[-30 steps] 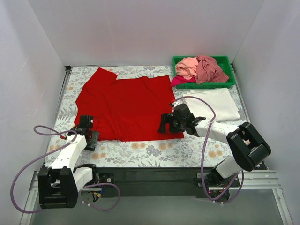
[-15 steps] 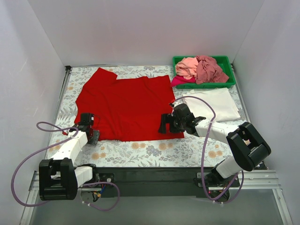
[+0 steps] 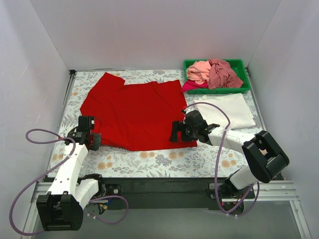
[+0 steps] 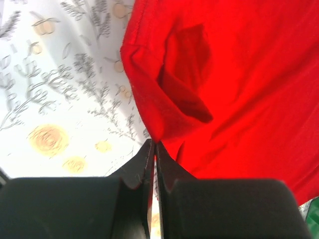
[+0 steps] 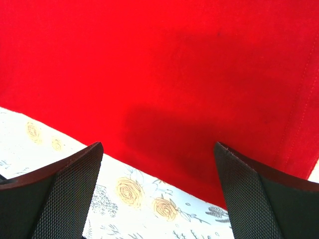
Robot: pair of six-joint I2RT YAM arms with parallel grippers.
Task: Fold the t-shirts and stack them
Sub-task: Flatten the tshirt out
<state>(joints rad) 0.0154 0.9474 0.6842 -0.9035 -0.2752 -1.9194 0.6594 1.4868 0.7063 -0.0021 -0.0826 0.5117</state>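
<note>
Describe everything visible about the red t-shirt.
The red t-shirt is plain bright red soft cloth, spread mostly flat and slightly wrinkled on the floral tablecloth, left of centre. One sleeve points to the far left. The left gripper pinches its near-left corner, bunching a fold; the open right gripper stands over its near-right hem.
</note>
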